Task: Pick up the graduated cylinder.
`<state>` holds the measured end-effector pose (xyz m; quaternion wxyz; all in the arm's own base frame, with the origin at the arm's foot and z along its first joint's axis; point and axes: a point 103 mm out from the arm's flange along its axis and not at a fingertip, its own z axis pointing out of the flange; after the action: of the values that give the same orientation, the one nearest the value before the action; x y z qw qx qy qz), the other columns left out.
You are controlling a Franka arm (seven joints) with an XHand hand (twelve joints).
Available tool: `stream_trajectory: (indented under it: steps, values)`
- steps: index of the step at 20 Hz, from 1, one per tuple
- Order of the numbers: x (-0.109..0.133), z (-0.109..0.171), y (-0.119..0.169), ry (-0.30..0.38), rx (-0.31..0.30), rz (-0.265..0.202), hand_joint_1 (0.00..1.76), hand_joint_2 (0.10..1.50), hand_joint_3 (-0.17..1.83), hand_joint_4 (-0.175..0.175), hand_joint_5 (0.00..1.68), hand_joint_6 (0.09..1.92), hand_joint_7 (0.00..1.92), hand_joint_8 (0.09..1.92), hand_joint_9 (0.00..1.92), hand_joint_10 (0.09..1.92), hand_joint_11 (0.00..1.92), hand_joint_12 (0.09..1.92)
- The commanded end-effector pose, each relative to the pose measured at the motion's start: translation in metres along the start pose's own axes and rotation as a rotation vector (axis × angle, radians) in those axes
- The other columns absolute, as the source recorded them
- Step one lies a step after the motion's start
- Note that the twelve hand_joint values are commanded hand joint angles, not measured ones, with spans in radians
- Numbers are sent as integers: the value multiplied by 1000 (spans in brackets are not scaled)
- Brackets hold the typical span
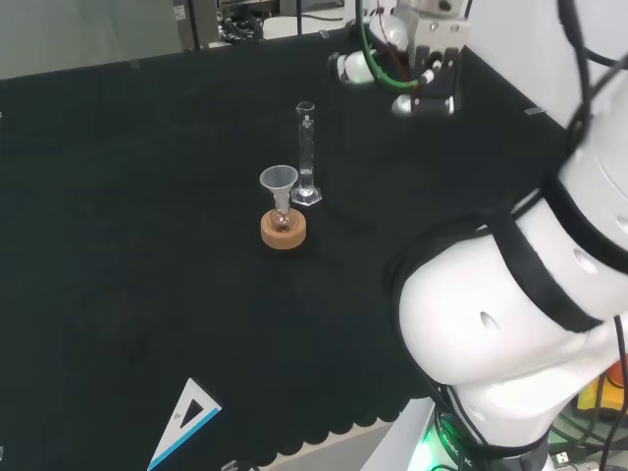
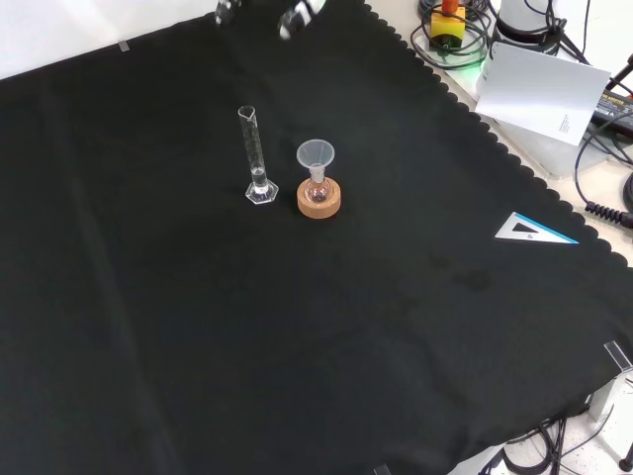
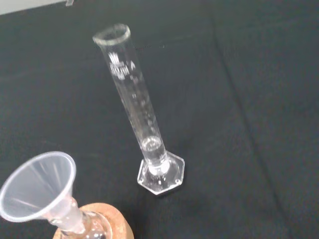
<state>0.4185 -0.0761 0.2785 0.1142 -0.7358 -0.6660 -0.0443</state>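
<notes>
Faintly, graduated cylinder (image 3: 144,134) markings, perhaps unreadable.

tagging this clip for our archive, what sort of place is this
Most likely a robotics lab set up as a chemistry bench: a glass graduated cylinder and a funnel in a small flask on a cork ring stand on black cloth, cables at the edge.
</notes>
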Motion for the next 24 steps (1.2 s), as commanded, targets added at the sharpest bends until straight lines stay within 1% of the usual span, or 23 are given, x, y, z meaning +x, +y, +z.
stream_trajectory:
  steps: [1,7,11,13,15,24]
  values:
    - [-18,54,46,85,-18,-23,475,1020,225,-55,327,87,194,661,402,673,150,1396]
    - [-18,84,52,130,-6,-54,624,954,219,-52,359,87,218,673,418,666,165,1390]
    - [-18,98,53,187,1,-70,691,870,315,-53,387,87,242,660,450,625,197,1371]
    - [-16,105,54,196,13,-76,721,809,410,-54,396,87,239,650,448,609,208,1365]
    - [-16,110,55,198,21,-78,738,777,460,-55,399,87,232,644,441,603,210,1365]
    - [-20,118,55,198,45,-73,755,736,529,-55,404,87,224,639,433,603,197,1359]
